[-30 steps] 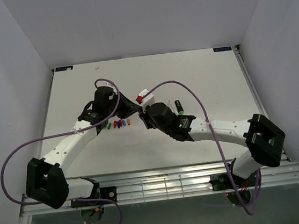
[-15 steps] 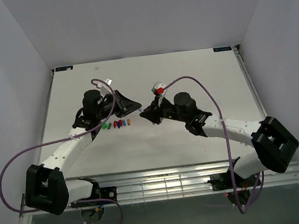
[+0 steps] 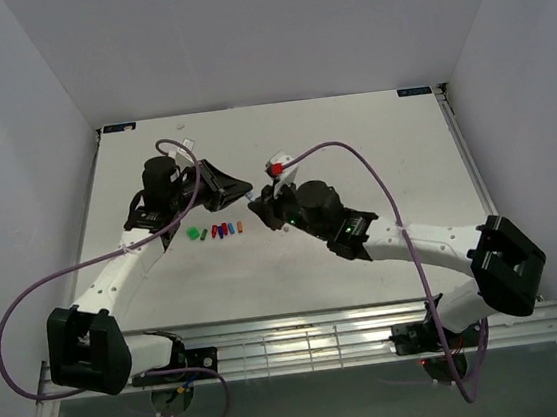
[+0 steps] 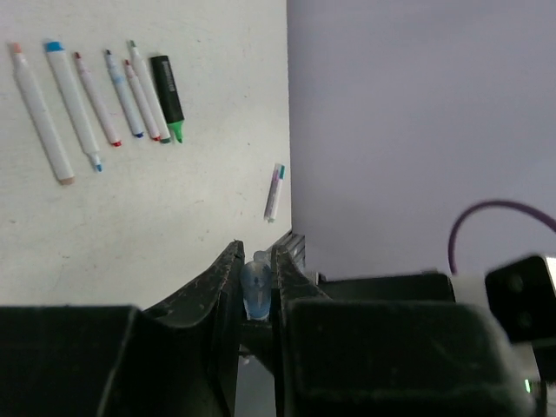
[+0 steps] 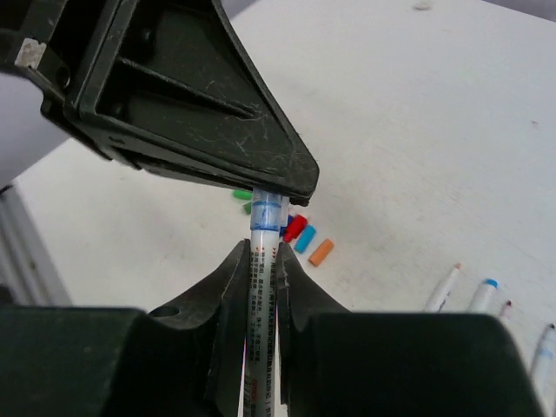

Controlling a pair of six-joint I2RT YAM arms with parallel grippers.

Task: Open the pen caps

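**Both arms pinching the same pen, mid-air**

Standing here watching: the two arms meet nose to nose over the middle of the table [image 3: 381,136]. The right gripper [image 5: 263,261] is clamped tight on a white pen [image 5: 261,291], the barrel running up between its fingers. The left gripper [image 4: 255,261] is squeezed closed on the pale blue cap [image 4: 255,287] at that pen's far end, so the whole thing hangs in the air between them, off the table. From the right wrist camera the cap looks seated on the barrel. But the left gripper's black finger covers the top of it, so honestly I can't say whether it has popped loose.

Just beside them on the table is a little row of loose caps [image 3: 218,231], green at the left end and orange at the right end, with red and blue in between.

Past the grippers, a row of uncapped pens [image 4: 78,100] lies side by side. A black marker [image 4: 165,80] with a green tip sits at the end of that row. One more lone pen [image 4: 274,192] lies apart from them, near the table's edge.
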